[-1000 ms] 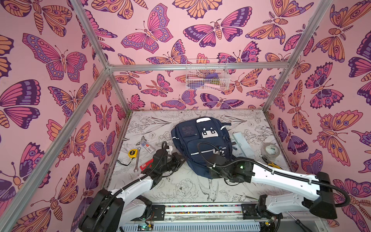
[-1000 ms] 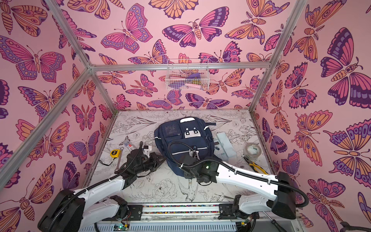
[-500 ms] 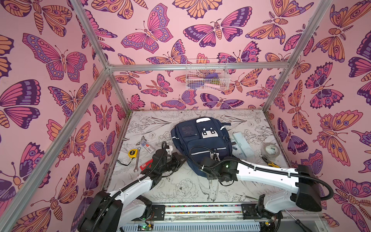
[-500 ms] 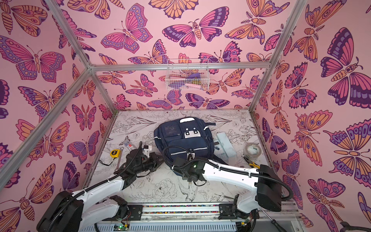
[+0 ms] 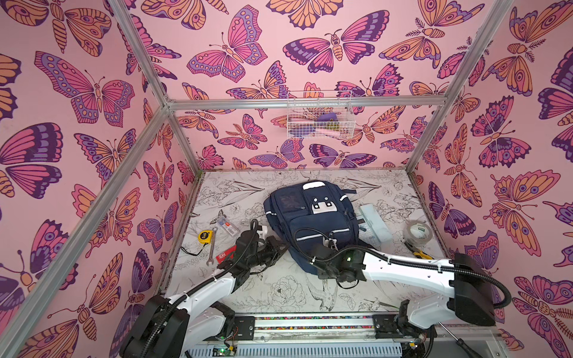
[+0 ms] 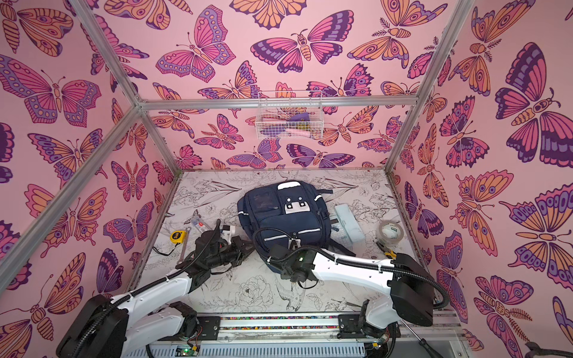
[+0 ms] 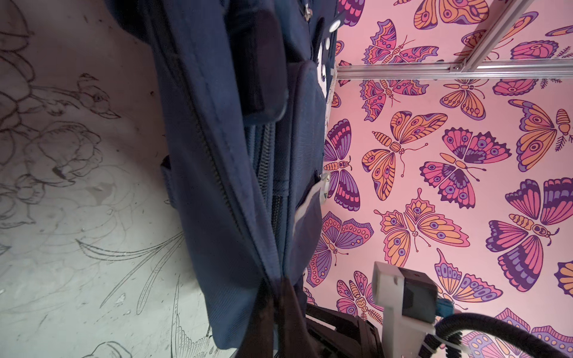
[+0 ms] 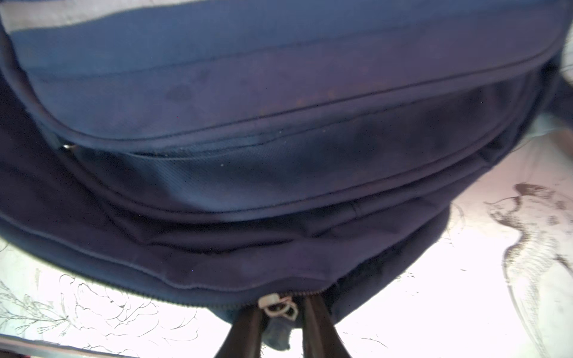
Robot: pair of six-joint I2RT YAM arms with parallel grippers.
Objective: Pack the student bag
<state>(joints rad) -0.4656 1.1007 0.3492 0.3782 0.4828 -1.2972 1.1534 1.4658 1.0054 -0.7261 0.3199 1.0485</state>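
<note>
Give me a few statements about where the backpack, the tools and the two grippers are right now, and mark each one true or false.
1. The backpack lies in the middle of the table. True.
2. The tape measure lies to the right of the backpack. False: it lies on the left, beside the wrench.
3. The left gripper pinches the backpack's edge. True.
4. The roll of tape sits on top of the backpack. False: it rests on the table to the right, apart from it.
5. The zipper pull sits between the fingers of the right gripper. True.
</note>
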